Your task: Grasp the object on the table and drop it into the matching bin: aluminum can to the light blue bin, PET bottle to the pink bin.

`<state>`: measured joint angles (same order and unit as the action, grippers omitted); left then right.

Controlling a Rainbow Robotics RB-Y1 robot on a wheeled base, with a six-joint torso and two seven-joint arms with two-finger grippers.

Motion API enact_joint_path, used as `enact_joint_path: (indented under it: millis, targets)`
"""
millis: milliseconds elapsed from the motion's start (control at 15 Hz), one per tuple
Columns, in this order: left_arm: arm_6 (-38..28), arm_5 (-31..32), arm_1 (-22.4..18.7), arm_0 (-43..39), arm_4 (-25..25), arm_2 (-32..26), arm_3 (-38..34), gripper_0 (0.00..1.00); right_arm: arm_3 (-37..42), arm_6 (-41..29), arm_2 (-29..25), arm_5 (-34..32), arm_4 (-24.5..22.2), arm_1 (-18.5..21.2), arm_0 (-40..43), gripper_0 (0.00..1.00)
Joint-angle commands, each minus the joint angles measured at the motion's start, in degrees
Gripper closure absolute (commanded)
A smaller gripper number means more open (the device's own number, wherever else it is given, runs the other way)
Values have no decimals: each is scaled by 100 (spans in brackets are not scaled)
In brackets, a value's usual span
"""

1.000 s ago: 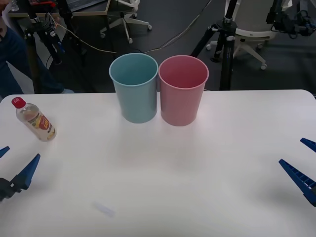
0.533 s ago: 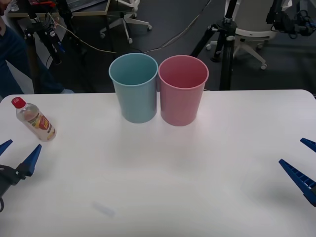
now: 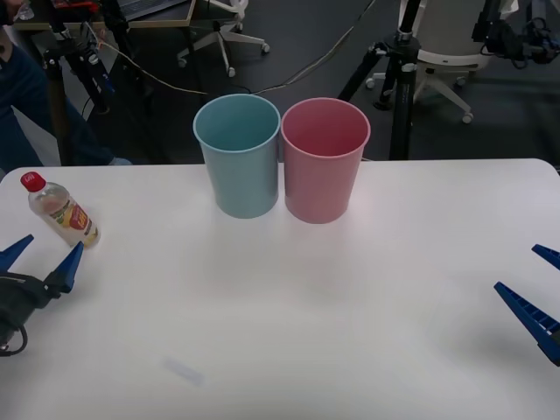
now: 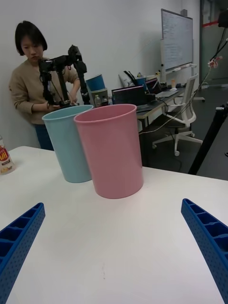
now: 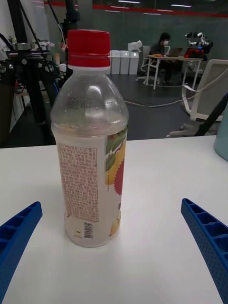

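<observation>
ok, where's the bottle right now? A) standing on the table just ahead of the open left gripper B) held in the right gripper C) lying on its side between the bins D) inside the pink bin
A. The bottle stands upright on the table, red cap on top, just beyond the open left gripper, whose fingers are apart and not touching it.

The bottle (image 5: 91, 142) label carries dense small print and a barcode near its base, too fine to read. Red lettering on the label shows partly, unreadable.
</observation>
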<state>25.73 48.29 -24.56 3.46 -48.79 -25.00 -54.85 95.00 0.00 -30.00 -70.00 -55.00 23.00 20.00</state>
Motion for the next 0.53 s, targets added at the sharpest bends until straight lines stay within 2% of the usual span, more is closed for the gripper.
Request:
enact_joint_path:
  millis: [67,267,533]
  targets:
    - [108,5,-76,366,-8,13,449,0,0,0,0,0,0,0,0,0]
    - [187,-13,-164,656,-8,65,827,0,0,0,0,0,0,0,0,0]
    - [170,-417,-207,858,-17,153,827,0,0,0,0,0,0,0,0,0]
